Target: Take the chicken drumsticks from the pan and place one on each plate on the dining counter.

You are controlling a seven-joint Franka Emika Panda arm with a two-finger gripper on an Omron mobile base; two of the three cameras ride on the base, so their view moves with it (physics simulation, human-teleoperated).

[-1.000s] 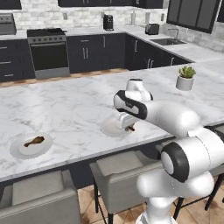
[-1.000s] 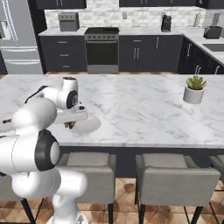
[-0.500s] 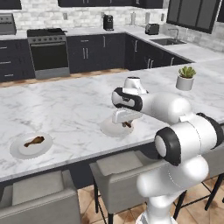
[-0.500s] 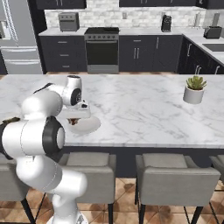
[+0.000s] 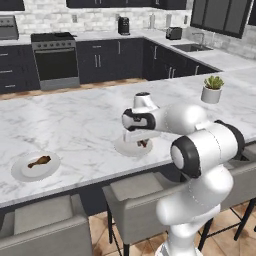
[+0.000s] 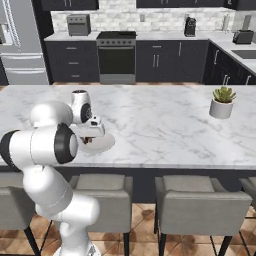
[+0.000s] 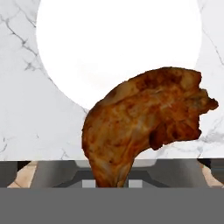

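On the dining counter (image 5: 80,120) stand two white plates. The left plate (image 5: 25,172) bears one chicken drumstick (image 5: 40,161). My gripper (image 5: 143,140) hangs low over the near plate (image 5: 125,148) (image 6: 102,145), shut on the other drumstick (image 5: 145,143) (image 6: 86,140). In the hand view this drumstick (image 7: 144,122) rises from between my fingers, its bone end down, with the plate (image 7: 118,43) just beyond it. Whether the meat touches the plate I cannot tell. The pan is out of view.
A potted plant (image 5: 212,89) (image 6: 222,101) stands at the counter's right end. Grey stools (image 5: 140,192) (image 6: 197,197) line the near side under the counter edge. A stove (image 5: 56,60) and dark cabinets run along the far wall.
The arm's elbow has swung farther from the cameras. The hand has stayed over the near plate, drifting slightly left, with the drumstick still in its grip.
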